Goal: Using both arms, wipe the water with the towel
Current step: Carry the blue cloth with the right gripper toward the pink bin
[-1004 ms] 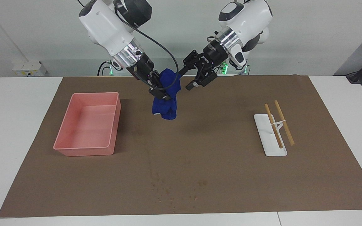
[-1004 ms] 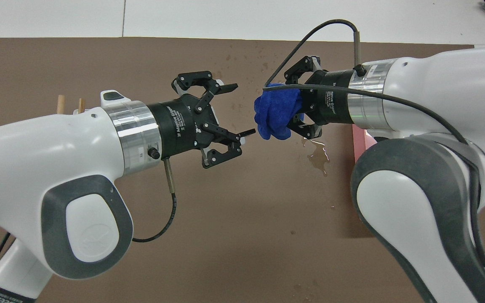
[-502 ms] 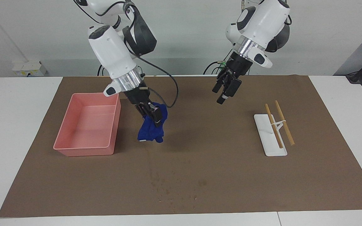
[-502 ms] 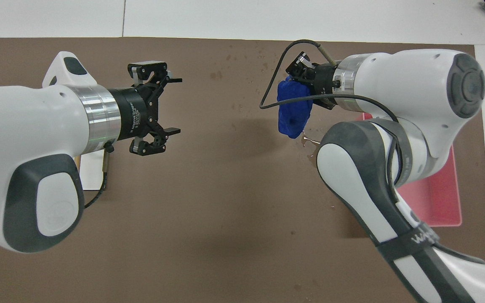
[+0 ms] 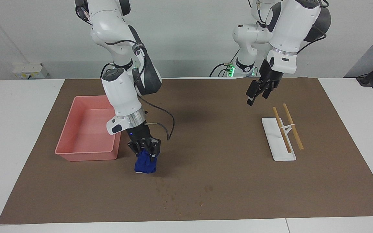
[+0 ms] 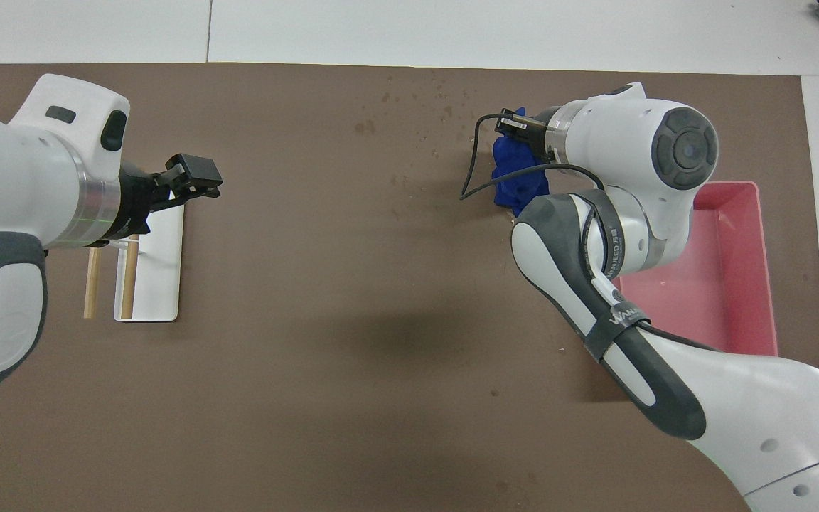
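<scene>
My right gripper point(image 5: 145, 154) is shut on the royal-blue towel point(image 5: 144, 165) and holds the bundle above the brown mat, beside the pink tray's corner farthest from the robots. In the overhead view the towel point(image 6: 516, 181) shows just past the right wrist, which hides most of the right gripper point(image 6: 520, 139). Small water drops point(image 5: 173, 195) dot the mat a little farther from the robots than the towel; they also show in the overhead view point(image 6: 445, 107). My left gripper point(image 5: 257, 94) is open and empty, raised over the mat near the chopstick rest; it also shows in the overhead view point(image 6: 193, 181).
A pink tray point(image 5: 89, 97) stands toward the right arm's end, beside the towel point(image 6: 736, 186). A white rest point(image 5: 278, 142) point(image 6: 161, 284) with two wooden chopsticks lies toward the left arm's end. The brown mat point(image 5: 222, 145) covers the table's middle.
The right gripper has carried the towel away from the robots and lower over the mat by the tray's corner. The left gripper has drawn back toward the chopstick rest.
</scene>
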You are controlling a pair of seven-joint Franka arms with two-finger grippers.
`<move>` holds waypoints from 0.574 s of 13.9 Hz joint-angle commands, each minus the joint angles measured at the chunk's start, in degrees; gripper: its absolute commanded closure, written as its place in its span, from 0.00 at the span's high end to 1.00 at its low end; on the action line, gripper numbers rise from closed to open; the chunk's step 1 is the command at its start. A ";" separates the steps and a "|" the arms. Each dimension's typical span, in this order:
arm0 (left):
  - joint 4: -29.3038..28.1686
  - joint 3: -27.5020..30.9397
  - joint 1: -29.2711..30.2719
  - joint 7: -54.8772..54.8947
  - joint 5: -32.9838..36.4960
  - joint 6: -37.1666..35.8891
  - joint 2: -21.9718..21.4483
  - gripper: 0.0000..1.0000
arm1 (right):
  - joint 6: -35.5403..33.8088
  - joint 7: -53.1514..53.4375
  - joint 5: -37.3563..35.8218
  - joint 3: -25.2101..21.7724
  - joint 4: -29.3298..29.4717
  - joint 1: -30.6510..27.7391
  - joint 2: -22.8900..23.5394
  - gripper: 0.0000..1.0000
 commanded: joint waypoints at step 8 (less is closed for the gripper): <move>12.19 0.33 7.22 30.48 2.31 -21.72 3.33 1.00 | -3.11 -5.84 -1.92 0.57 -12.31 -0.59 -2.28 0.00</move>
